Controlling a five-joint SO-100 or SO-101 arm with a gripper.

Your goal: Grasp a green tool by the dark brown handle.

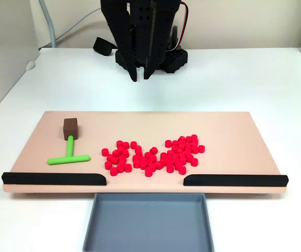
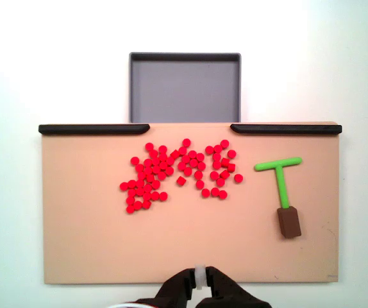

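The green tool (image 1: 69, 152) lies flat on the left part of the tan board (image 1: 229, 123) in a fixed view, its crossbar toward the front edge. Its dark brown handle (image 1: 70, 127) caps the stem at the far end. In a fixed view from above, the green tool (image 2: 283, 186) lies at the right with the dark brown handle (image 2: 289, 222) toward the arm. My black gripper (image 1: 141, 79) hangs behind the board's far edge, well away from the tool. Its fingers stand close together with nothing held. From above, the gripper (image 2: 200, 282) sits at the bottom edge.
Several red cylinders (image 1: 153, 155) are scattered over the board's middle, also seen from above as red cylinders (image 2: 177, 176). Two black strips (image 1: 53, 179) (image 1: 234, 180) line the front edge with a gap between them. A grey tray (image 1: 148, 223) sits below that gap.
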